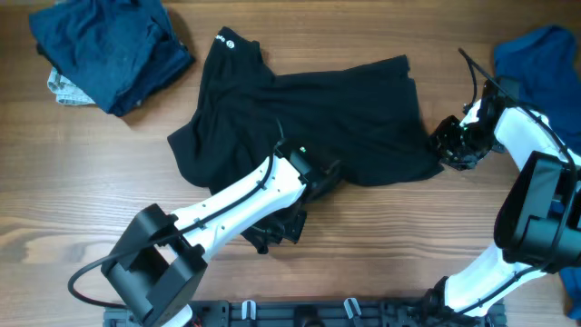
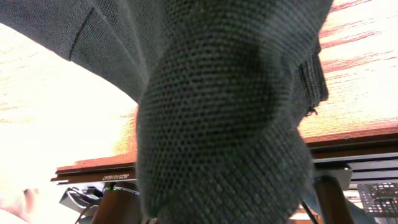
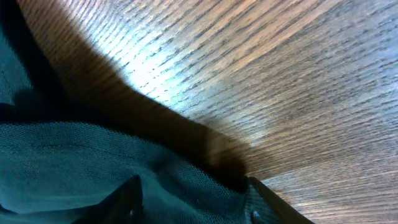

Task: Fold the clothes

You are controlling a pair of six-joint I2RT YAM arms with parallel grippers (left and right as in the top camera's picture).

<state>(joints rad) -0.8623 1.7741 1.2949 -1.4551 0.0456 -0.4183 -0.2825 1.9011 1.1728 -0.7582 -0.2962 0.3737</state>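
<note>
Overhead, the black shirt point(image 1: 336, 109) lies rumpled across the middle of the wooden table point(image 1: 73, 182), with its tiny white label point(image 1: 222, 40) up at 11 o'clock. A dark navy garment point(image 1: 109, 50) sits bunched at 10 o'clock and a royal blue one point(image 1: 545, 54) at 2 o'clock. My left gripper point(image 1: 277, 227) is at the shirt's 6 o'clock hem, and my right gripper point(image 1: 454, 145) is at its 3 o'clock edge. I judge this to be the start of the first fold, with both hem corners being secured. The shirt is not yet flat.

In the left wrist view, limp, coarse-knit black cloth point(image 2: 224, 124) drapes right over the lens and hides the fingers. The jaws are clamped fully shut, and I take it they have a bunch of that shirt. Pale wood grain shows at 2 o'clock.

In the right wrist view, the two fingers point(image 3: 134, 196) stand partly apart and straddle a soft, fine-mesh fold of the shirt point(image 3: 74, 162) that lies on glossy wood. Nothing is pinched here yet.

Next I would have the right jaws close on the hem. Then both arms should lift together, evenly, so the slack fabric doesn't slide out or drag crooked.
</note>
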